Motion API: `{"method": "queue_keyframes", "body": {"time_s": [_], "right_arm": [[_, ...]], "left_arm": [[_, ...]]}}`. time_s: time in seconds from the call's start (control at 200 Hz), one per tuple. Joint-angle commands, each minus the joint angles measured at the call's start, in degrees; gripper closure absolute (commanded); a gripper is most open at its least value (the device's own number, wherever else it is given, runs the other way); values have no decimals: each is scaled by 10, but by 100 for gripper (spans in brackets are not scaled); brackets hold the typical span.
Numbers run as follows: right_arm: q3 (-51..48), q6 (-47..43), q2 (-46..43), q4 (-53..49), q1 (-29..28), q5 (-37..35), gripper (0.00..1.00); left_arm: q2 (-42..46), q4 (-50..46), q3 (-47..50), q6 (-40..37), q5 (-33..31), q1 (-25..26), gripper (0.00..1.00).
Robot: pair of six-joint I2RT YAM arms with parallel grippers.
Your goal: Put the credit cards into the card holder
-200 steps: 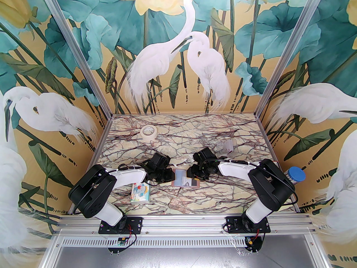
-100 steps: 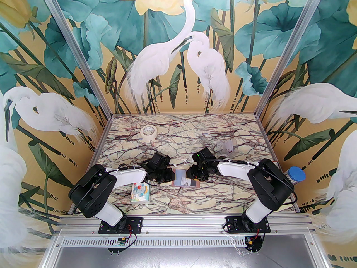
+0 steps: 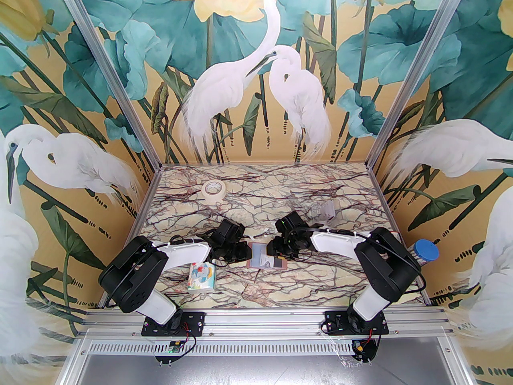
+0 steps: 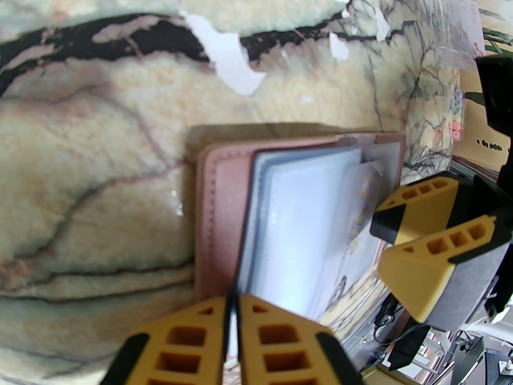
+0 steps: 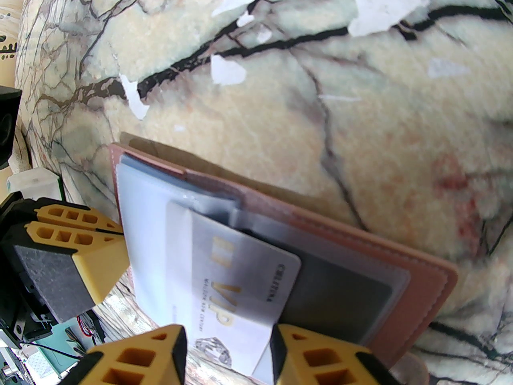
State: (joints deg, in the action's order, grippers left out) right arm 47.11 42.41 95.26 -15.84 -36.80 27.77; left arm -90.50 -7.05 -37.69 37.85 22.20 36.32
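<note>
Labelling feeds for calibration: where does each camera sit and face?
Top external: above, behind the left arm and right arm, looking down at the table; both show.
Left wrist: on the left arm, looking past the left claw at the card holder.
Right wrist: on the right arm, looking past the right claw at the grey card.
Both wrist views share the card holder.
</note>
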Motion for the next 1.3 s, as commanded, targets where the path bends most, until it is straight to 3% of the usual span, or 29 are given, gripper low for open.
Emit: {"method": "queue_keyframes", "body": {"time_s": [0.0,1.295], "right_arm": [[15,-1,11,-10,-4,-17,59],[47,-26,32,-6,-37,-20,56]], "left_arm": [[-30,-12,4,-9,-12,8,88],[-36,-12,1,-9,-11,10,88]]}}
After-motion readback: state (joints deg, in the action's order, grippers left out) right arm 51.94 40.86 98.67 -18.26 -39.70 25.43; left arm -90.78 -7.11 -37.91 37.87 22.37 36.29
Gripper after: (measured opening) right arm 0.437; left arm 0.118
